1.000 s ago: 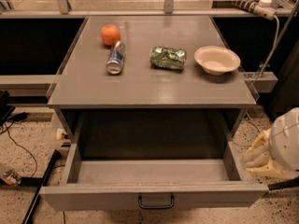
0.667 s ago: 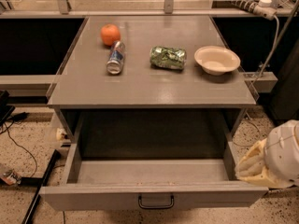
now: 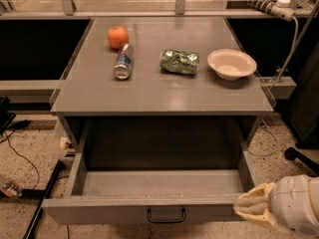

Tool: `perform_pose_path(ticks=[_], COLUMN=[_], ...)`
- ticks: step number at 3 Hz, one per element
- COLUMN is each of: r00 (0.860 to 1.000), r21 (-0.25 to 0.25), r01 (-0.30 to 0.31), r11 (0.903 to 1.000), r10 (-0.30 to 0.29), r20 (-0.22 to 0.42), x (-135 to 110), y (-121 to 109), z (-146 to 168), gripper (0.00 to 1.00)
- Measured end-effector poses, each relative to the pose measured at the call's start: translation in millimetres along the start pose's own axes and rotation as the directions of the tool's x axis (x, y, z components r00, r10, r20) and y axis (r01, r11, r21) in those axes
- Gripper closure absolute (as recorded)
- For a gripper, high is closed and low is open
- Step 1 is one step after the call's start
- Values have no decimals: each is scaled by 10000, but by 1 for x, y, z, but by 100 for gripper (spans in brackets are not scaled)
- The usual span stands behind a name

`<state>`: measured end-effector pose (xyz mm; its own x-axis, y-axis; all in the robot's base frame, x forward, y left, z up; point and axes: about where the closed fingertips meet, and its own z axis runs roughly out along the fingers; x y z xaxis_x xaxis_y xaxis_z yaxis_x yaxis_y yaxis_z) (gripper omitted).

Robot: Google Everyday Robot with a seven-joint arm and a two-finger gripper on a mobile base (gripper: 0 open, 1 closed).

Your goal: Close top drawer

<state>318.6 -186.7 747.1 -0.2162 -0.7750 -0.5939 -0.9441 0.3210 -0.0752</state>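
Observation:
The top drawer (image 3: 124,210) is a wide grey box pulled far out of the grey cabinet, its deep inside bare. Its flat front faces me along the bottom of the view, with a small black loop handle (image 3: 166,215) at the centre. My gripper (image 3: 251,206) comes in from the lower right corner, a white wrist with pale fingers pointing left. Its tips are at the right end of the drawer front, right of the handle.
On the cabinet top (image 3: 164,91) lie an orange (image 3: 118,36), a tipped can (image 3: 123,61), a green crumpled can (image 3: 179,61) and a white bowl (image 3: 231,63). Cables and a black bar (image 3: 42,200) lie on the floor at left. A chair base (image 3: 299,156) is at right.
My gripper has moved down and to the left, from beside the drawer's right wall to the right end of the drawer front. The drawer has not visibly moved.

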Motion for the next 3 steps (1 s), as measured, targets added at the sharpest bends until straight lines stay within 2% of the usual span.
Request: perform_pose_path(ticks=[1, 2, 3], r00=[9981, 9976, 9977], r21=[28, -90, -173], r01=[107, 379, 611], r11=[9999, 9992, 9980], r10=[-109, -374, -605], r20=[611, 579, 304], x=[6, 15, 24], y=[12, 23, 23], z=[23, 52, 80], gripper=[100, 100, 100])
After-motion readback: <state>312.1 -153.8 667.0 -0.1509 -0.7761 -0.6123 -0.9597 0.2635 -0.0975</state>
